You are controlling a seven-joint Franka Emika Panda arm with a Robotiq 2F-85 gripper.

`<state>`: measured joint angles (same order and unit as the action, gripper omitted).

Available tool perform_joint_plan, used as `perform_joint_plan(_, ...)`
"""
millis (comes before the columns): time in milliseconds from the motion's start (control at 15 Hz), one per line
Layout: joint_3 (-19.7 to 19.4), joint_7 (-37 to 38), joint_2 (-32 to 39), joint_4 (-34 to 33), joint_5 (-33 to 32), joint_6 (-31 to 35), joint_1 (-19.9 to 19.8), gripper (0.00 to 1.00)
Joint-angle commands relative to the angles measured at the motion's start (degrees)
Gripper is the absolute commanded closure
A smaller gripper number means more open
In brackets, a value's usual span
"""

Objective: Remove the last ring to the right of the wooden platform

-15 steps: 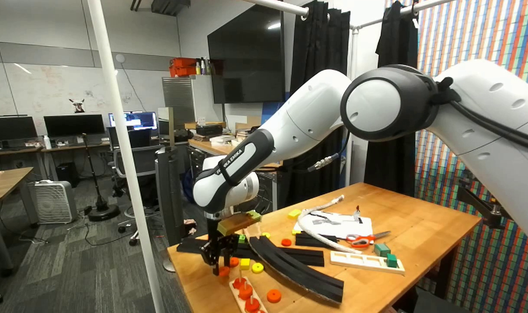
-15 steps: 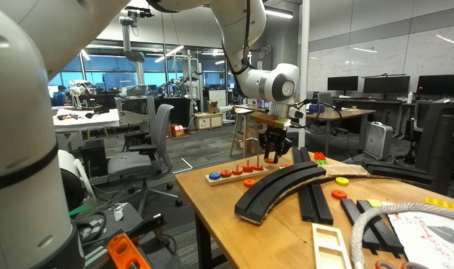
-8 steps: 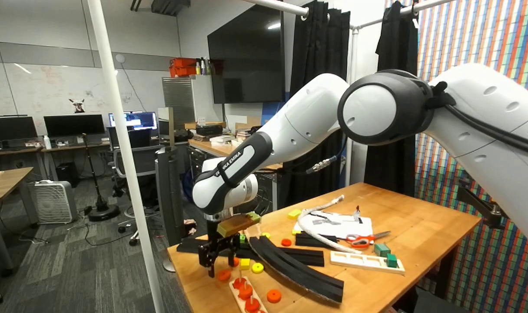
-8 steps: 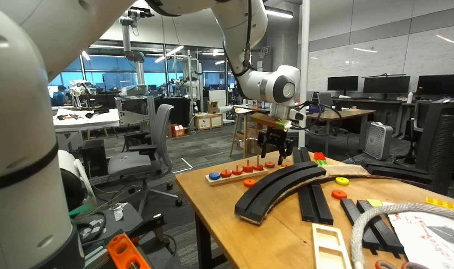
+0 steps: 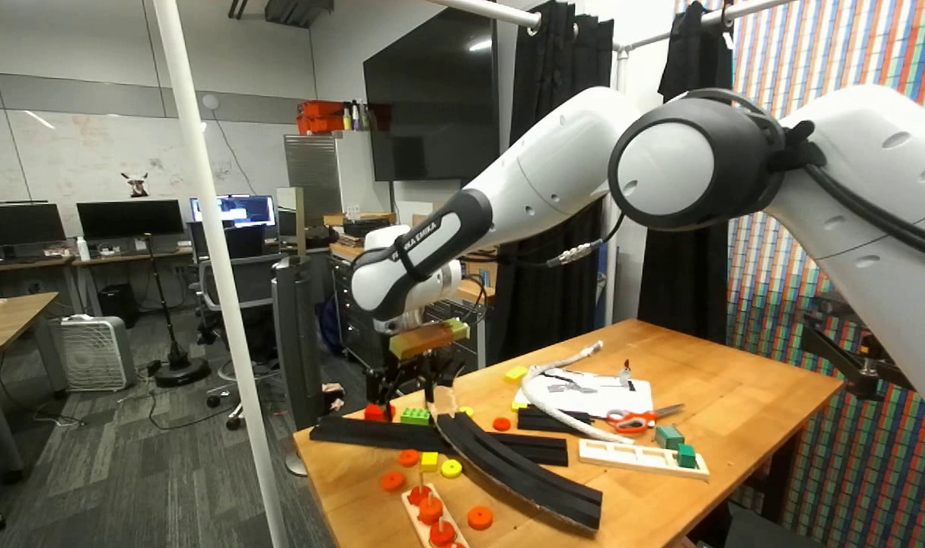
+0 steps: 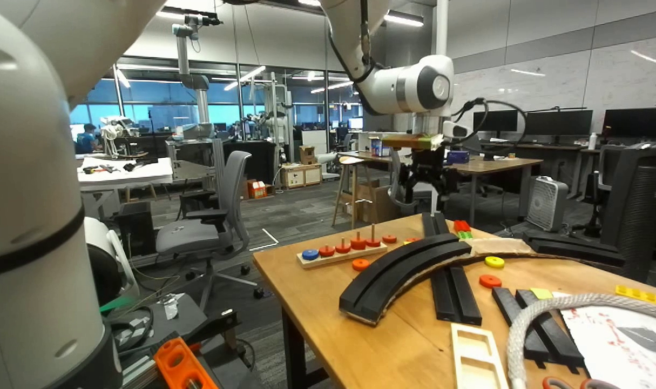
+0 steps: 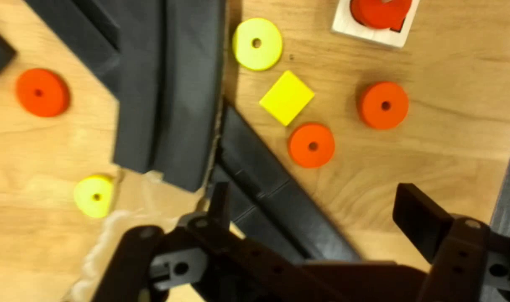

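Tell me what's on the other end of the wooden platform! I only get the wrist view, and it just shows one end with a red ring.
Observer: A blue ring. In an exterior view it sits at the opposite end of the wooden platform from the one you see.
Operator: Ooh! Am I bumping into anything down there?
Observer: It doesn't look like it. In an exterior view the end effector hangs in the air, not touching the table.
Operator: Is anything sharp lying around that I can't see?
Observer: Yes, an exterior view shows scissors with orange-red handles.
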<state>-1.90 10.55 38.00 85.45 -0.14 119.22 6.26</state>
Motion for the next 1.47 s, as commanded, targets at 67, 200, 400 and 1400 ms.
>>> perform_joint_plan(67, -3.6, 2.5, -6.3, -4.5, -1.6, -10.1, -3.4, 0.00)
perform_joint_plan(200, -4.7, 1.2, -8.5, -6.4, -2.7, -13.7, -5.2, 0.00)
perform_joint_plan(400, -5.6, -0.6, -12.3, -7.3, -3.9, -16.0, -8.1, 0.00)
perform_joint_plan(1400, -2.5, -21.7, -21.1, 3.7, 0.4, -11.0, -15.2, 0.00)
